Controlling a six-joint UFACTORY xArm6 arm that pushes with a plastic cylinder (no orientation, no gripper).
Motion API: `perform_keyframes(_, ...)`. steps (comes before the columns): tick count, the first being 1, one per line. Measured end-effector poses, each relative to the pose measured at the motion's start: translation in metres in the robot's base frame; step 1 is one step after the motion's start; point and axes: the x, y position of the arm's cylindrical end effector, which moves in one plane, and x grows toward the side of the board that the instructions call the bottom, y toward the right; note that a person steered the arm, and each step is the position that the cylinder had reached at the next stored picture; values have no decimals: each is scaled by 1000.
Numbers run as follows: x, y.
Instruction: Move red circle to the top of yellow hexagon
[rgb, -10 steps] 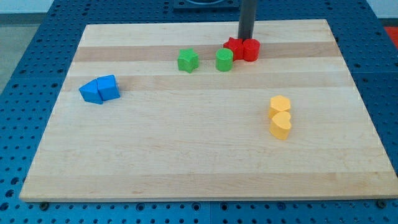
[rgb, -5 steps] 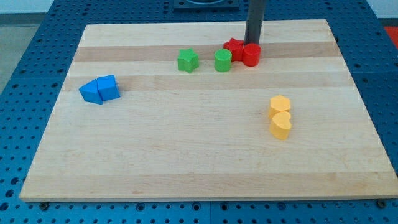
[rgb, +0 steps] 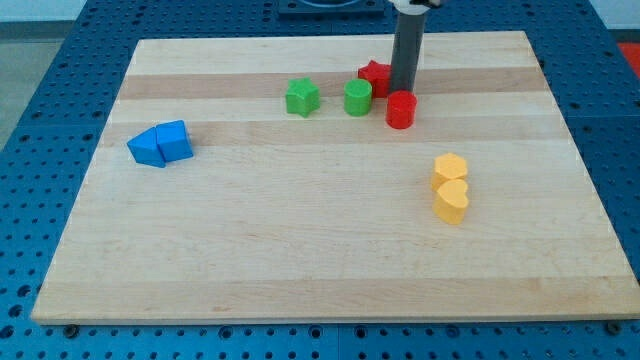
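The red circle (rgb: 401, 109) lies on the wooden board, right of centre near the view's top. My tip (rgb: 403, 91) touches its top edge, just behind it. The red star (rgb: 375, 75) sits up-left of the tip, partly hidden by the rod. The yellow hexagon (rgb: 450, 168) lies lower right of the red circle, with a gap between them. A yellow heart-like block (rgb: 451, 202) touches the hexagon's bottom side.
A green circle (rgb: 358, 97) stands just left of the red circle, and a green star (rgb: 302, 97) further left. Two blue blocks (rgb: 160, 144) sit together at the view's left. The board's edge (rgb: 330, 318) runs along the view's bottom.
My tip has moved toward the view's bottom and pushed the red circle down, away from the red star. The other blocks have not moved.
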Motion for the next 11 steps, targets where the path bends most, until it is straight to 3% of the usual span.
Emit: perform_keyframes(11, 84, -5)
